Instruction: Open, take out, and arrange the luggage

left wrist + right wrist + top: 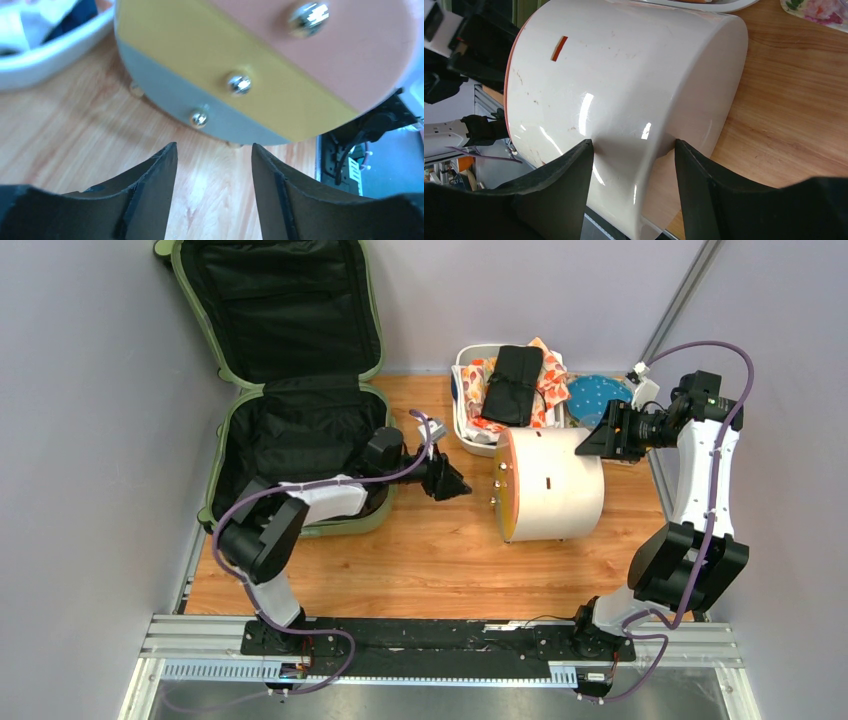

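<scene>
The top and right wrist views show the luggage (285, 380), lying open left of the cylinder (555, 483), wooden table (420, 560) showing between them. The left wrist and top views show screws (240, 84) on the cylinder's orange end; the left gripper (214, 150) gapes empty before it. The right gripper (634, 147) stands wide astride the cylinder's opposite rim, perhaps touching

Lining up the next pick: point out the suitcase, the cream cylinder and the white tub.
sage-green suitcase (290, 435): top external view, black lining of the lower half.
cream cylinder (555, 485): top external view, curved side wall.
white tub (463, 410): top external view, left wall.
</scene>
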`<action>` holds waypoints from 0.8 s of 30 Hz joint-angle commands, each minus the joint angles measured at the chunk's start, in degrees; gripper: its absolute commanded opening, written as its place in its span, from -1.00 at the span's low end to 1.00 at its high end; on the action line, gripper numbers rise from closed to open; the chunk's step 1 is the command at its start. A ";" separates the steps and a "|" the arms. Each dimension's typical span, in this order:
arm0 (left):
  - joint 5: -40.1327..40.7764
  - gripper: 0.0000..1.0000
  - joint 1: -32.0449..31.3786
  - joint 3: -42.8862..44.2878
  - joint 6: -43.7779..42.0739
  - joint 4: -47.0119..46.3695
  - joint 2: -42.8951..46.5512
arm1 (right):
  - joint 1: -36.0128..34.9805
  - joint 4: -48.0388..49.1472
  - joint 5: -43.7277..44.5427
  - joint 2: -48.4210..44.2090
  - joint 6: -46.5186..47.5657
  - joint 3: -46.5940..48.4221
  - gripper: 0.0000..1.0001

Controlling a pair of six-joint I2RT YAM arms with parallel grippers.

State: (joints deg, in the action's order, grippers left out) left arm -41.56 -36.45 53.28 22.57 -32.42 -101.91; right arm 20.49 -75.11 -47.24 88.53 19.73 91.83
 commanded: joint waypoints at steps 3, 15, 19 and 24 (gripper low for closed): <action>-4.67 0.54 -0.47 6.03 -8.85 3.06 5.59 | -1.42 -5.31 6.20 2.61 2.86 -1.66 0.22; -8.98 0.60 -2.66 17.74 -13.25 2.81 -2.32 | -1.42 -5.57 6.46 2.35 2.86 -2.18 0.22; -9.42 0.51 -3.01 19.14 -13.25 2.28 -3.73 | -1.42 -5.31 6.46 2.35 2.60 -1.92 0.22; -9.24 0.43 -3.89 21.16 -12.02 0.96 -4.96 | -1.42 -5.13 6.37 2.44 2.34 -2.10 0.22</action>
State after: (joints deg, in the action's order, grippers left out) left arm -49.12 -39.46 70.91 11.29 -28.71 -106.43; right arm 20.49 -75.13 -47.24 88.53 19.73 91.83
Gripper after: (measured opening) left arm 0.726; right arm 0.614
